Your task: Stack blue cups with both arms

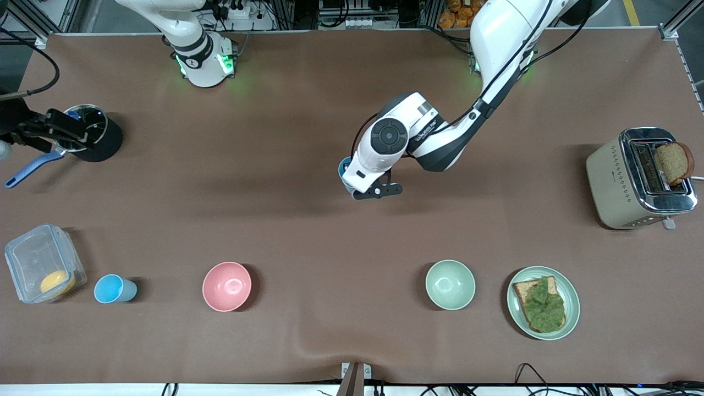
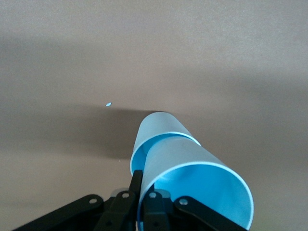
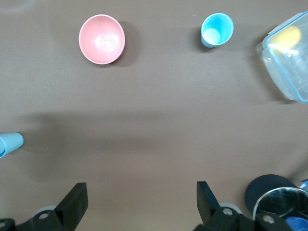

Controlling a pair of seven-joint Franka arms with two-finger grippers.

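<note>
My left gripper (image 2: 143, 188) is shut on the rim wall of a light-blue cup (image 2: 192, 161), one finger inside and one outside. That cup is nested in a second blue cup (image 2: 156, 126), and both are tilted over mid-table. In the front view the pair (image 1: 345, 166) peeks out beneath the left wrist. The pair also shows in the right wrist view (image 3: 9, 143). A third blue cup (image 1: 114, 289) stands upright next to a clear container and also shows in the right wrist view (image 3: 216, 29). My right gripper (image 3: 140, 192) is open and empty, over the black pot (image 1: 102, 140).
A pink bowl (image 1: 226, 286), a green bowl (image 1: 450, 284) and a plate with toast and lettuce (image 1: 569, 286) line the near side. The clear container (image 1: 33, 258) holds something yellow. A toaster (image 1: 632, 181) with bread stands at the left arm's end.
</note>
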